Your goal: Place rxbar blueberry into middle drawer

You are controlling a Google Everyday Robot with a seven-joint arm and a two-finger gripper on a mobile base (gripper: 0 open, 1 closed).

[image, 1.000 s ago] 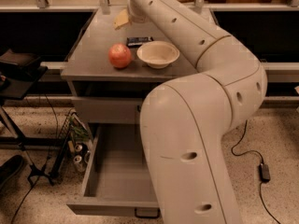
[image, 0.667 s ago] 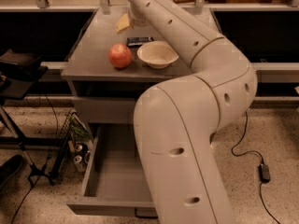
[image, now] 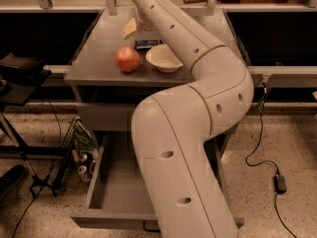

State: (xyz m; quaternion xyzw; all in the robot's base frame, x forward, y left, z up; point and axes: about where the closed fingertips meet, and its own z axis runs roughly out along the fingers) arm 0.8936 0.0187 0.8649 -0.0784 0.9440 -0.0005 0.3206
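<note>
The rxbar blueberry, a small dark bar, lies flat on the grey cabinet top just behind the bowl. My gripper hangs at the far end of the arm, right above the bar and mostly hidden by the arm. The middle drawer is pulled out below, and its plain grey tray shows to the left of the arm. The arm covers the tray's right half.
A red-orange round fruit and a pale bowl sit near the top's front edge. The yellow item at the back is my gripper's finger. A closed upper drawer front is above the open one. Cans and a stand are on the left, a cable on the right.
The arm's big lower link has swung left across the open drawer. The bar, fruit and bowl have not moved.
</note>
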